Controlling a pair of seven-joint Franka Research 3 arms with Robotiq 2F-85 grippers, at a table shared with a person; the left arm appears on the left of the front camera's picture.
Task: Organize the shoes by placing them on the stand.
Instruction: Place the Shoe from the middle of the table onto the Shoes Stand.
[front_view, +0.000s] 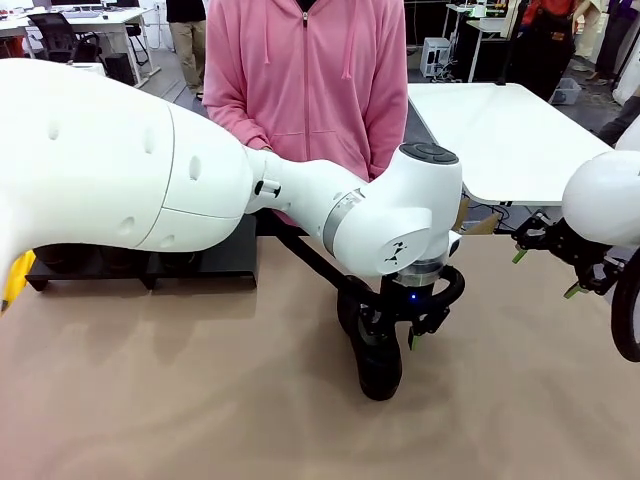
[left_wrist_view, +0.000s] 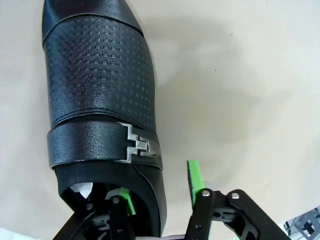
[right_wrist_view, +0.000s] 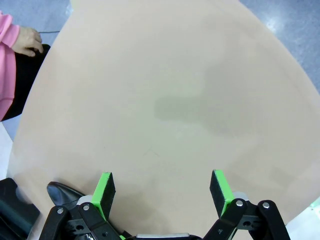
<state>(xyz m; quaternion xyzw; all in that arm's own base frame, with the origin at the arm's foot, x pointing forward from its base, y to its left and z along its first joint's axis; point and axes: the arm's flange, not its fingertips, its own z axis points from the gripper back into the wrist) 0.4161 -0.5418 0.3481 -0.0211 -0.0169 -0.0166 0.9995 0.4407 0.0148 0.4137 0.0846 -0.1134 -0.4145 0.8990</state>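
The left gripper (left_wrist_view: 160, 195) straddles the side wall of a buckled black slip-on shoe (left_wrist_view: 100, 90) on the table's middle, jaws half-closed for lifting; the right gripper (right_wrist_view: 162, 192) hangs spread, idle.

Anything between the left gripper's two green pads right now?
Yes: in the left wrist view the left gripper straddles the side wall of the glossy black textured leather shoe, one pad inside its opening.

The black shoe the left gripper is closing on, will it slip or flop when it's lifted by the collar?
The shoe looks fairly stiff: its textured upper holds its shape. The left gripper straddles only the collar wall, one finger inside, so the long toe will probably sag downward. The leather looks glossy, so some slipping is possible.
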